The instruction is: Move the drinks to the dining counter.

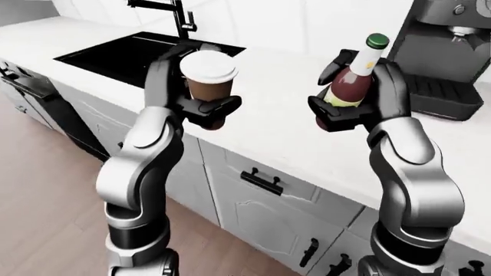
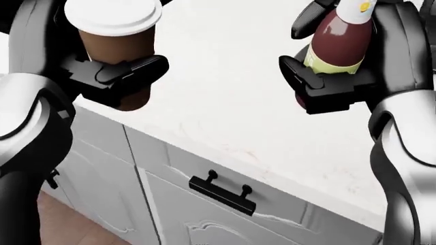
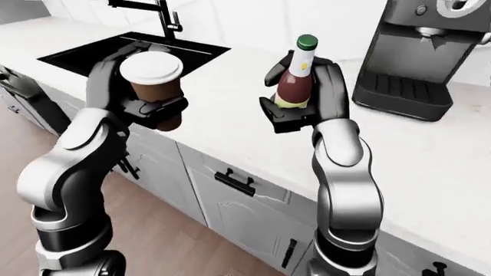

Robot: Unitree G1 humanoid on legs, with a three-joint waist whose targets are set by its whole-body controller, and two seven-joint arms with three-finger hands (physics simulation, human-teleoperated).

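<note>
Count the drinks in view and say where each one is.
2. The coffee cup is held in the left robot hand; the bottle is in the right robot hand, both above the counter.

Counter (image 1: 261, 126) lay bare between the hands, passable. Coffee machine (image 3: 418, 63) blocked its far right edge; sink (image 1: 130, 52) and tap (image 1: 180, 17) occupied its far left corner.
</note>
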